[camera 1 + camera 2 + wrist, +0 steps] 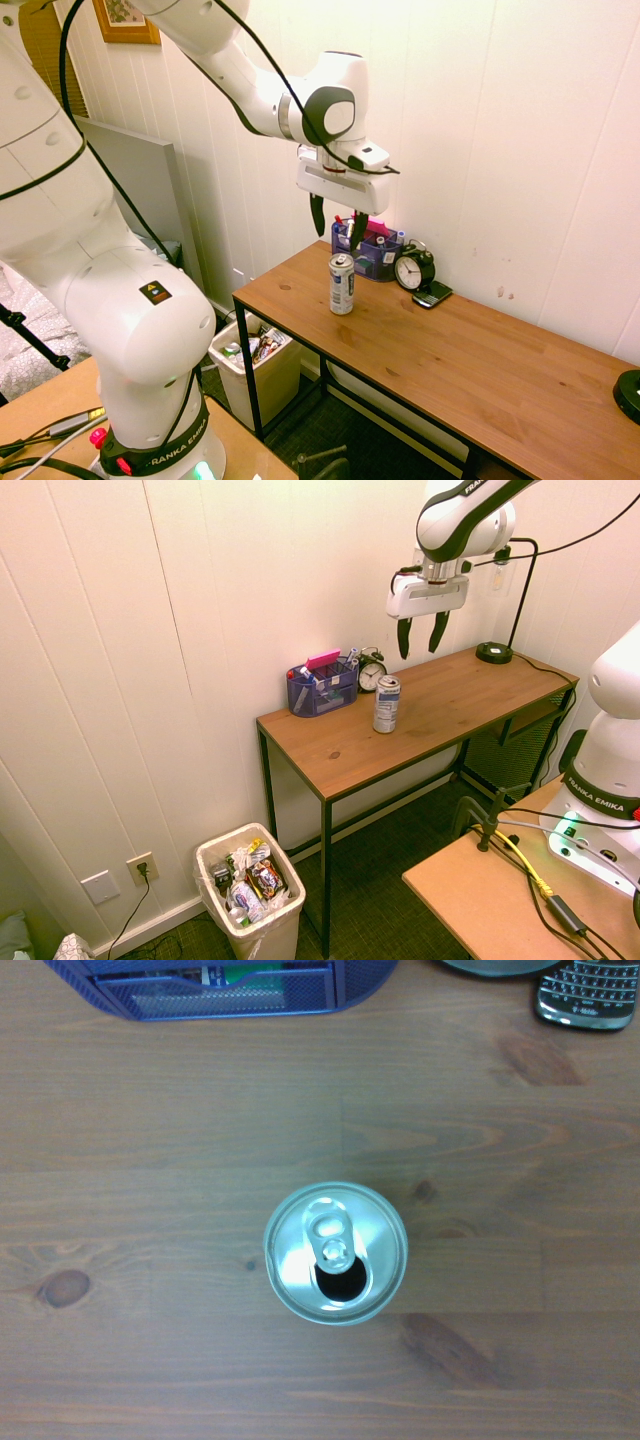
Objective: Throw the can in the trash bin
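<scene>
Fingers (420, 638) spread wide, empty, above the upright can (386, 704); bare table (470, 695) all around.

light: warm, yellowish and bright in both room views | glare: wall (520, 120) nearly washed out white | shadows: soft, dark under the surface (440, 705) | wrist view: sharp and evenly lit, can (334, 1253) top shiny with bright spots | edges: wall lines bend a little in the wide views
</scene>
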{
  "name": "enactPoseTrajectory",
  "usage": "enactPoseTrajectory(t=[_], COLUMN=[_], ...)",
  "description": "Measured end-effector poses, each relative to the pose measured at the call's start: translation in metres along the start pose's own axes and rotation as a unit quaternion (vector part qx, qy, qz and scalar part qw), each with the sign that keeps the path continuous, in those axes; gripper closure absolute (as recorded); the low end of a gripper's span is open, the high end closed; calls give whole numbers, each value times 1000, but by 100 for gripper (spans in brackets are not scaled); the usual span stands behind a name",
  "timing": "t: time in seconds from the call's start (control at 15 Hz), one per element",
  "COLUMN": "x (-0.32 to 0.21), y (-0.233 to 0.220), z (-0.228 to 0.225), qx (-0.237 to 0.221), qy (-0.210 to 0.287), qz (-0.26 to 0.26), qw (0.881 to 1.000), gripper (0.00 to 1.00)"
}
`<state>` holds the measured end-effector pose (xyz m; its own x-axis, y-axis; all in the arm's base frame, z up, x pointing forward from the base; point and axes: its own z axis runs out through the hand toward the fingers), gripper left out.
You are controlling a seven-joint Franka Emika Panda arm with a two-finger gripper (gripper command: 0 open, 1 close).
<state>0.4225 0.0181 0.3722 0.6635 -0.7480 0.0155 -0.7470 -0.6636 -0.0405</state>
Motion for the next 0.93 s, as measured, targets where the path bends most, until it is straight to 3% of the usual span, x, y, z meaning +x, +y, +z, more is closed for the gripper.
enactPoseTrajectory(t=[0.33,0.6,0.93], x=[-4,-39,-35], y=[-2,-33,-64], z=[0,22,73], qx=[-5,-16,-84], qy=[-17,-28,-13], qz=[9,0,54], qw=[1000,999,995], gripper=[0,0,0])
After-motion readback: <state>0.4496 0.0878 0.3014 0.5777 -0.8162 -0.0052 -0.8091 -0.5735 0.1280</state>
